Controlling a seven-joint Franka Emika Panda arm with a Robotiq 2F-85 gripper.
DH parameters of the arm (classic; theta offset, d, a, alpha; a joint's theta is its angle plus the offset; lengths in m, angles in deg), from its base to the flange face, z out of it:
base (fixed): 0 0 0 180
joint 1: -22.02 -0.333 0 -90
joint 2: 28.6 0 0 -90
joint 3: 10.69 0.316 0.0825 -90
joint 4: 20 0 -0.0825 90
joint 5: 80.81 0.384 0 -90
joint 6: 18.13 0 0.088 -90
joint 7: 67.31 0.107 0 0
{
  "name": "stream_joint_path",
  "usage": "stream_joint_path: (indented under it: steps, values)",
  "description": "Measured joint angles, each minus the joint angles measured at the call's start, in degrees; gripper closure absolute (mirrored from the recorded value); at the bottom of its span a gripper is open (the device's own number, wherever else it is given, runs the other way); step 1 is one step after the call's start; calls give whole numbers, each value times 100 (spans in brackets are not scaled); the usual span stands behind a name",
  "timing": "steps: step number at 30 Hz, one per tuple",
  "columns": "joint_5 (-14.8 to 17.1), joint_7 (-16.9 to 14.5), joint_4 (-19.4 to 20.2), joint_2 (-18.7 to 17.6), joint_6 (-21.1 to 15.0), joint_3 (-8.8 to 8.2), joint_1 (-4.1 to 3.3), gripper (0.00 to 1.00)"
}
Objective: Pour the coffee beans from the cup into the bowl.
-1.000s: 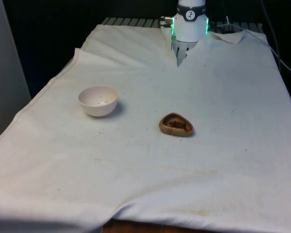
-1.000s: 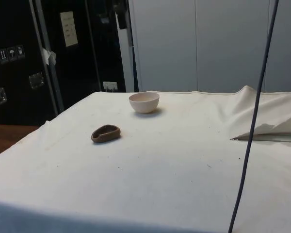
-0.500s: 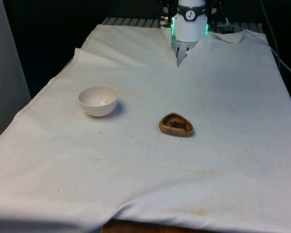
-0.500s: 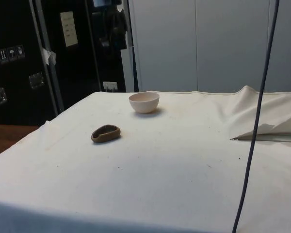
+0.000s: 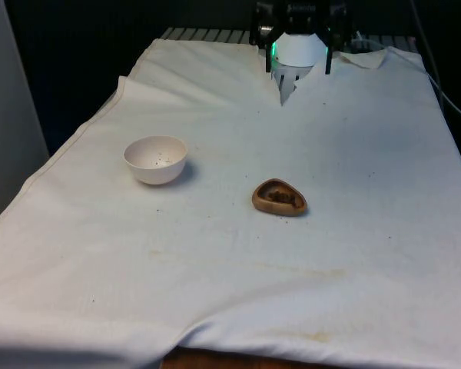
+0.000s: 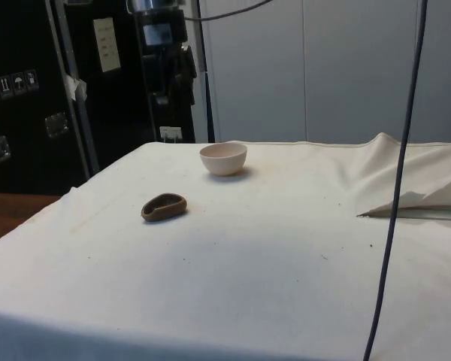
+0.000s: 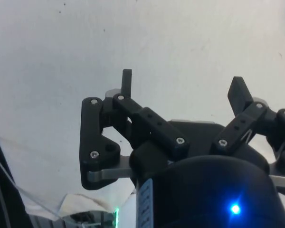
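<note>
A white cloth [image 5: 353, 154], creased and faintly stained, covers the table. The gripper [image 7: 183, 90] hangs high over its far end, fingers spread wide and empty. The bowl [image 5: 155, 158] is round, smooth and pale, probably ceramic. Near it, mid-table, sits the cup [image 5: 279, 197], a small, shallow brown teardrop, seemingly wooden, holding beans [image 5: 280, 197]; likely light and stiff, best pinched across its rim.

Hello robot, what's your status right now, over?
Gripper open, empty, high over the table's far end. Brown cup of beans untouched on the cloth, white bowl apart from it. Nothing in the way.
</note>
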Motion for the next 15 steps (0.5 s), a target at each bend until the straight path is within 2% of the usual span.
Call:
stream_joint_path:
  steps: [6,15]
  values:
    - [0,0,6,-241,-309,-6,0,0]
    - [0,11,40,-344,-441,-23,6,0]
